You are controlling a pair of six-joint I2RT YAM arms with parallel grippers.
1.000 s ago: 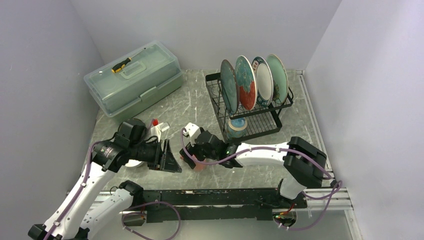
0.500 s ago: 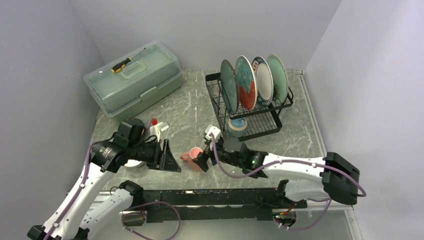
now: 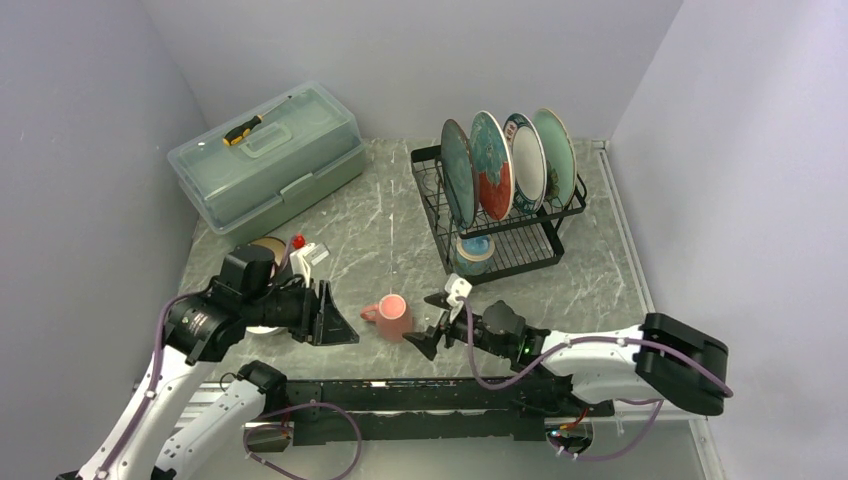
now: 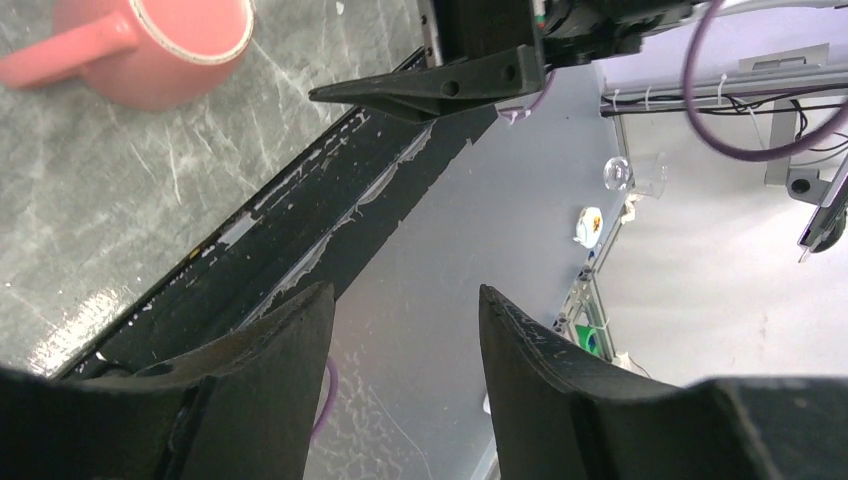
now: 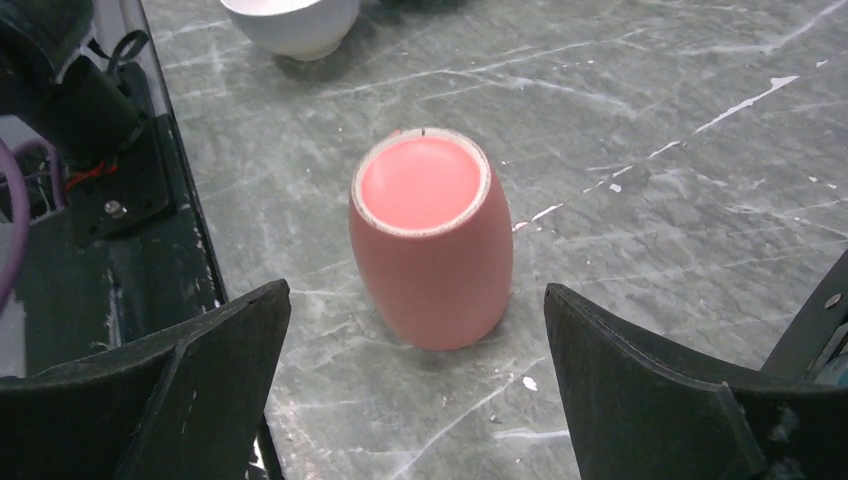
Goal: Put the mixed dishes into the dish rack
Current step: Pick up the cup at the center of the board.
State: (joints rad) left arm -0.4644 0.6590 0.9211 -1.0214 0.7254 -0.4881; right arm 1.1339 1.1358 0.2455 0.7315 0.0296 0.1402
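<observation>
Right wrist: pink mug [image 5: 431, 240] upside down; right pincer [image 5: 416, 288] spread

Grey marbled table [image 3: 390, 215]. Far left: translucent green lidded box [image 3: 265, 165]. Far right: black wire dish rack [image 3: 527, 248]. Near edge, centre: pink mug [image 3: 393, 316], upside down, handle pointing left. Left of it, apart: white bowl [image 5: 290, 20]; tan bowl [image 3: 268, 246] farther back.

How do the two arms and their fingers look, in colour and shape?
Both the left arm and the right arm have white links and black joints, each with a purple cable running along it. The fingers are matte black, flat and wedge-shaped, tapering to points.
</observation>
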